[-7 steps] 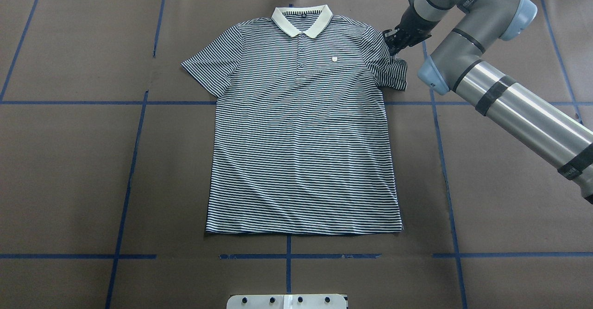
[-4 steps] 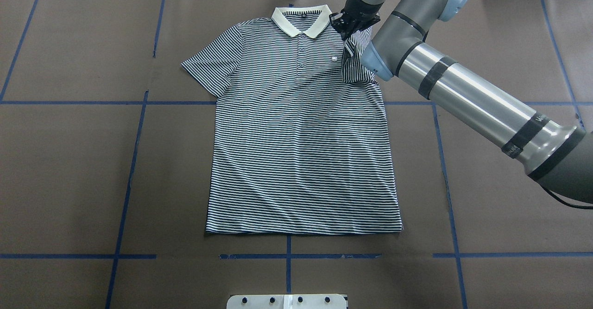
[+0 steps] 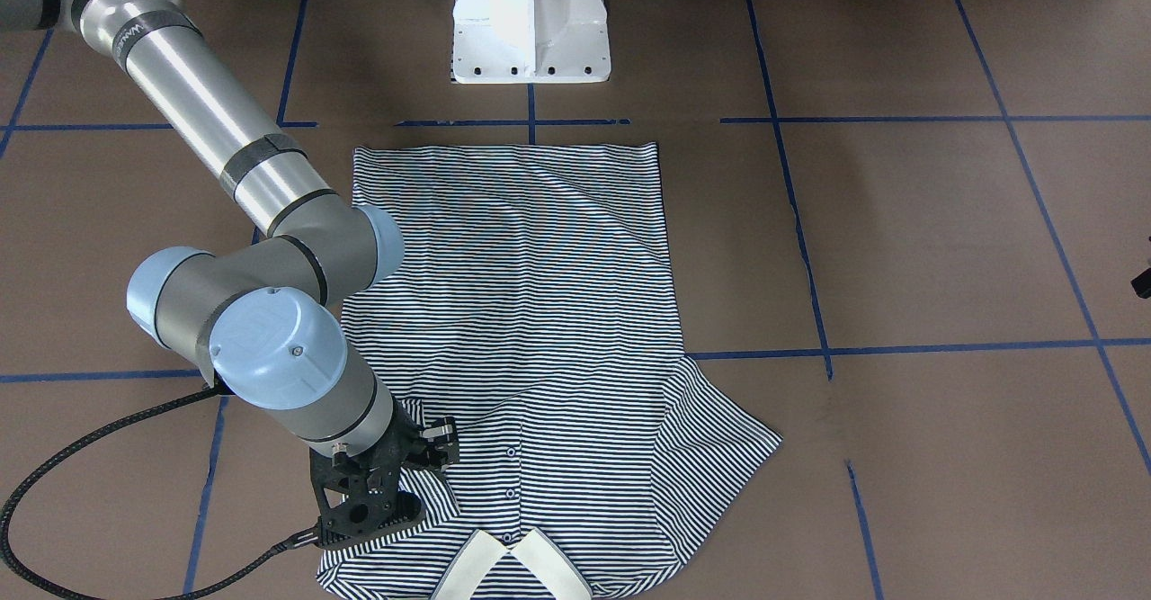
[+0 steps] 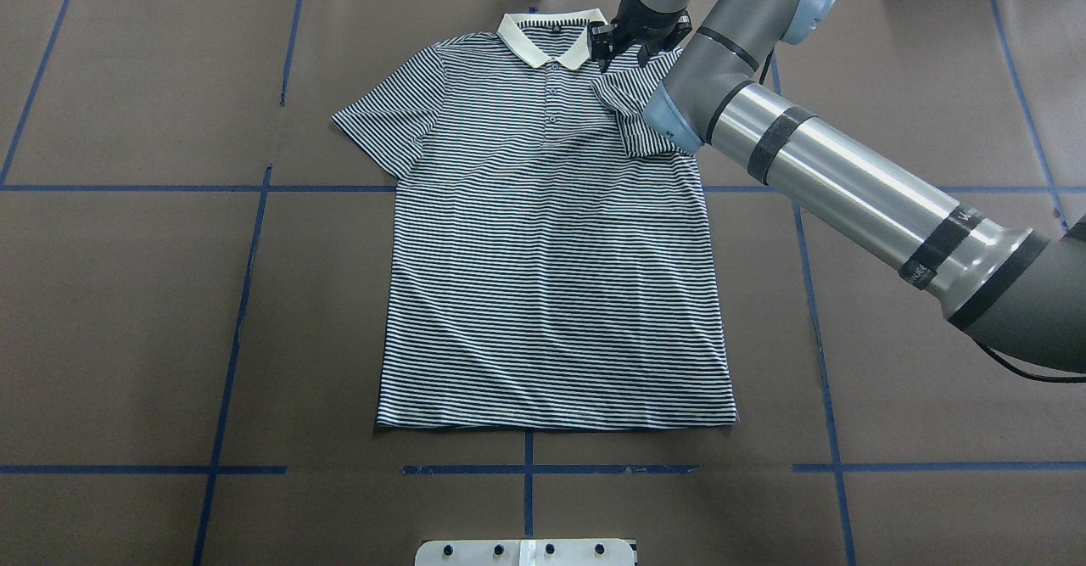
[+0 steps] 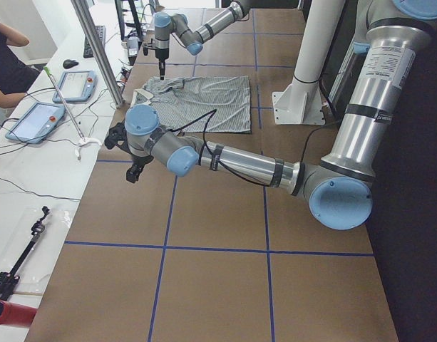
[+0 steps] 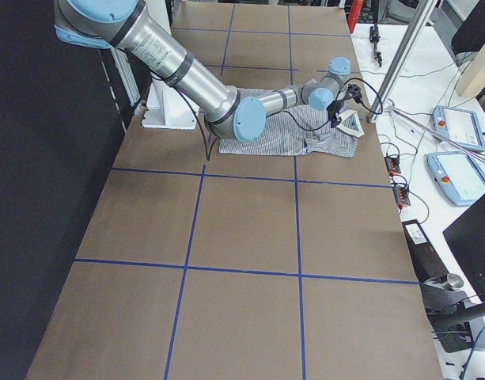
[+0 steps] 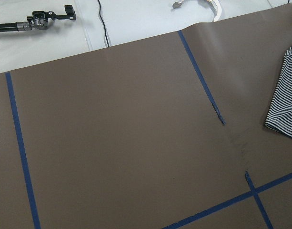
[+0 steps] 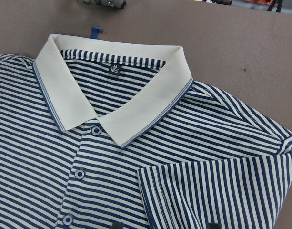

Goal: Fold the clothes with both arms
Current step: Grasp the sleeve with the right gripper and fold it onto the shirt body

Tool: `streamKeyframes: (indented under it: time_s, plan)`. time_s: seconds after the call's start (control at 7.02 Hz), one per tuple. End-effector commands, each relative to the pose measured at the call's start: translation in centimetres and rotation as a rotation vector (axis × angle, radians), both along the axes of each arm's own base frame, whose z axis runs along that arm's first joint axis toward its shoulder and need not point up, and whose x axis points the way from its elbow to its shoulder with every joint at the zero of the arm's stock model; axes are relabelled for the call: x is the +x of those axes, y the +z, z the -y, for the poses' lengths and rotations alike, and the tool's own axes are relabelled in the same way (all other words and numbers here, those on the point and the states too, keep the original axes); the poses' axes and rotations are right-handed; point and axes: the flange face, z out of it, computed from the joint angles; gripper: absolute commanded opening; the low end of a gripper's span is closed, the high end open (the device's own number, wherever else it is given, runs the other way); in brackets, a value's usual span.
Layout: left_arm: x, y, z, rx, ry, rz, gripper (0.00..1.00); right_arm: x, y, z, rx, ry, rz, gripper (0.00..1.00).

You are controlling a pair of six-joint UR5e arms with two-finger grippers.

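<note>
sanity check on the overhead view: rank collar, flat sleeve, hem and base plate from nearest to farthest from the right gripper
From the right gripper:
1. collar, right beside it, view left
2. flat sleeve, shirt's far side, view left
3. hem, shirt's bottom edge
4. base plate, view's bottom edge

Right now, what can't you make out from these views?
- Left gripper: open or shut unclear; tiny in the left side view, absent from its wrist view.
- Right gripper: fingertips cut off by the right wrist view's bottom edge.
- Folded sleeve: outer part under the right arm in the overhead view.
- Collar: cropped by the front view's bottom edge.
</note>
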Motion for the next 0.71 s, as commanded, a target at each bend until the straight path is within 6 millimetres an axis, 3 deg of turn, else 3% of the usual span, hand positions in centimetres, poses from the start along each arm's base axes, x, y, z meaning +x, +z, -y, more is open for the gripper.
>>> streamKeyframes:
  time_s: [0.0,0.14,0.29,0.43,0.57]
  plan:
    - [8.0,-5.9,2.5,-0.095,-0.084,-0.015,1.00,1.0,-0.5,-1.2,-0.086,0.024,0.012,1.00]
    - [14.4,-8.9,2.8,-0.145,-0.154,-0.007,1.00,3.2,-1.0,-3.6,-0.180,0.021,-0.049,1.00]
    - [20.5,-10.5,2.1,-0.196,-0.203,-0.007,1.00,6.2,-1.8,-5.5,-0.263,0.026,-0.098,1.00]
    - [26.5,-11.6,0.8,-0.225,-0.247,0.003,1.00,9.3,-0.8,-6.6,-0.298,0.023,-0.134,1.00]
    - [30.8,-11.7,0.6,-0.237,-0.309,0.020,1.00,11.7,1.1,-7.0,-0.235,-0.050,-0.168,1.00]
